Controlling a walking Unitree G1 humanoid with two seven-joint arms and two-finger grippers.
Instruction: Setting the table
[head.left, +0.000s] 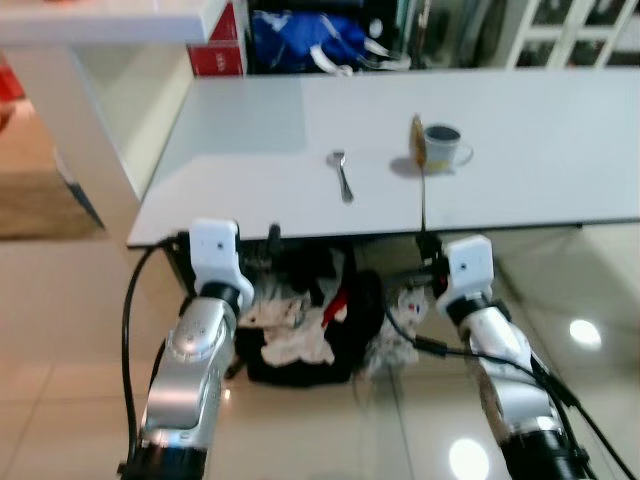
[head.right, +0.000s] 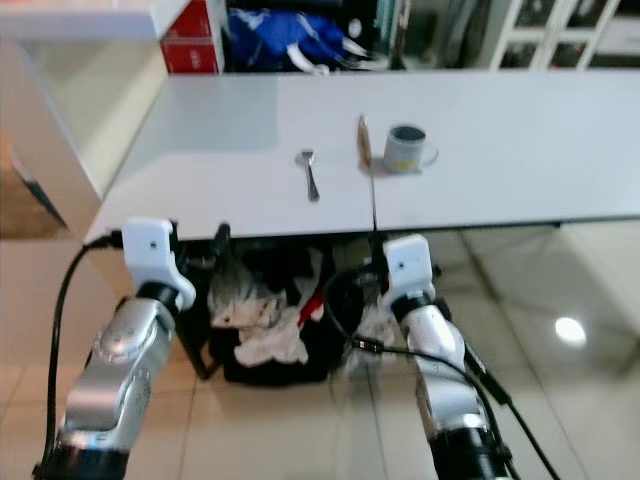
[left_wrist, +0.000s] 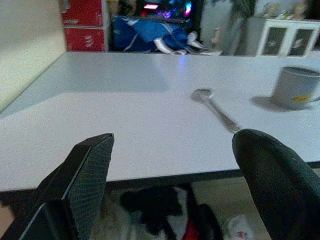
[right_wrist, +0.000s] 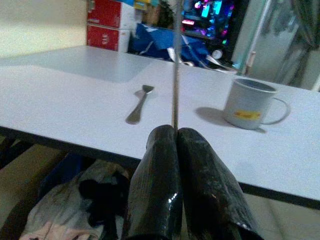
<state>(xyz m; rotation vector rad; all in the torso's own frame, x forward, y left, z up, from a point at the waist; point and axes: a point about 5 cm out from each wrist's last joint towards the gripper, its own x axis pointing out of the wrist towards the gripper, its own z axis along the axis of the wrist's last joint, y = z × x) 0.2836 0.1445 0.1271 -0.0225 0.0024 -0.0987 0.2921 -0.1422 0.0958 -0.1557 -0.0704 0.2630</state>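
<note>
Spoon (head.left: 342, 173) is lying on the white table (head.left: 250, 190), just beside the grey mug (head.left: 443, 146) on the robot's left of it, well in from the near edge. Another utensil (head.left: 421, 175), its thin metal shaft running up past the table edge beside the mug, is being pinched by the right gripper (right_wrist: 175, 145), whose two black fingers are pressing together on the lower end. Its wider end is rising next to the mug. The left gripper (left_wrist: 175, 175) is hovering at the table's near edge with its fingers (left_wrist: 90, 170) spread wide, the spoon lying beyond them on the tabletop. Beneath the table, a dark bag with crumpled cloths (head.left: 300, 330) is sitting on the tiled floor.
</note>
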